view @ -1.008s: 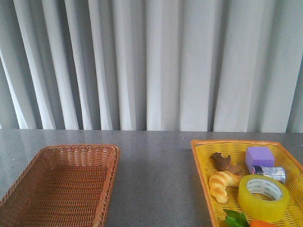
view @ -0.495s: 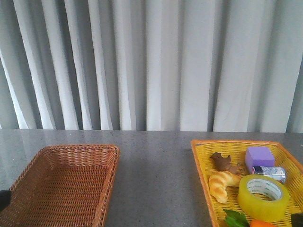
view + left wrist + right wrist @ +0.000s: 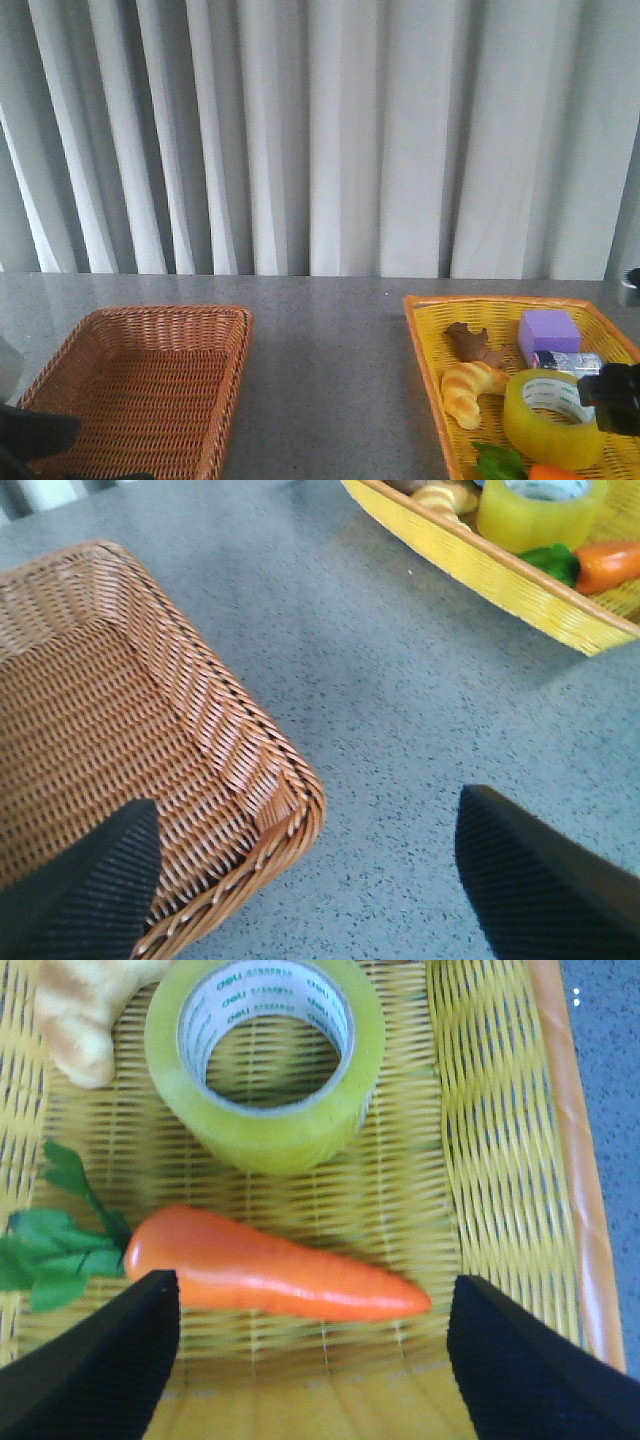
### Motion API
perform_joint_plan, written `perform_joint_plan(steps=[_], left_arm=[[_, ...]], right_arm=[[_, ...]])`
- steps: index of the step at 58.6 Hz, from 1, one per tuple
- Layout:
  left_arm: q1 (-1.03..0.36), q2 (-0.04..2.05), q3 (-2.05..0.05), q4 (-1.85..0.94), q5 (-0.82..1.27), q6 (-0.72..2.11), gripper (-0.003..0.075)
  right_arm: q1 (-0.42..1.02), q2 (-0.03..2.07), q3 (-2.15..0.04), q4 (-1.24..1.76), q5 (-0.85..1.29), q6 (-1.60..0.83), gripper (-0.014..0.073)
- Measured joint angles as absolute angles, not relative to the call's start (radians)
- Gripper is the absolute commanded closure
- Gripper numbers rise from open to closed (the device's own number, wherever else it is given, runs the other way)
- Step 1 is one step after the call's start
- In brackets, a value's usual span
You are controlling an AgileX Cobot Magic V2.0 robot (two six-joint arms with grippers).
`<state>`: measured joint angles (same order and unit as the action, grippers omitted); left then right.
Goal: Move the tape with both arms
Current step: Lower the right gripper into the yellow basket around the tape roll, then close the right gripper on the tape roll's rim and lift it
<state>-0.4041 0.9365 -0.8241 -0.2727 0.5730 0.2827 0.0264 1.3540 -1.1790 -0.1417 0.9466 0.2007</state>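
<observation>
The tape [image 3: 553, 415], a wide yellow translucent roll with a white printed core, lies flat in the yellow tray [image 3: 428, 350] at the front right. My right gripper [image 3: 310, 1360] hangs open above the tray's near end. An orange carrot [image 3: 270, 1275] lies between its fingers and the tape [image 3: 270, 1135], and nothing is held. In the front view the right arm [image 3: 612, 395] shows dark at the tape's right side. My left gripper [image 3: 310, 880] is open over the near right corner of the brown wicker basket [image 3: 100, 710], far from the tape [image 3: 540, 505].
The tray also holds a croissant [image 3: 470, 388], a brown piece [image 3: 475, 343], a purple block [image 3: 548, 332], a small can [image 3: 570, 362] and carrot leaves [image 3: 497, 462]. The brown basket [image 3: 140, 385] is empty. Grey tabletop [image 3: 330, 380] lies between basket and tray. Curtains hang behind.
Both arms have moved into the front view: the left at the bottom-left corner, the right at the right edge beside the tape. The tape has not moved.
</observation>
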Motion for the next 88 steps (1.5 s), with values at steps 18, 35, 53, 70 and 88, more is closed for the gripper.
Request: perform_joint_plan(steps=[18, 35, 53, 70, 88], left_arm=[[-0.406, 0.944, -0.824, -0.273, 0.573, 0.283, 0.0143], [-0.407, 0.944, -0.824, -0.273, 0.573, 0.283, 0.0143], [-0.407, 0.944, -0.824, -0.273, 0.573, 0.284, 0.0143], [-0.407, 0.944, -0.824, -0.273, 0.573, 0.284, 0.0143], [-0.407, 0.944, -0.824, -0.273, 0.573, 0.284, 0.0143]], right_arm=[[-0.088, 1.631, -1.454, -0.059, 1.071, 0.092, 0.0062], [-0.093, 1.818, -1.627, -0.058, 1.127, 0.018, 0.0104], [-0.093, 1.98, -1.71, -0.047, 1.16, -0.03, 0.0186], [-0.093, 2.016, -1.713, -0.049, 1.142, -0.036, 0.0424], [-0.093, 2.01, -1.713, -0.052, 1.138, -0.044, 0.0475]])
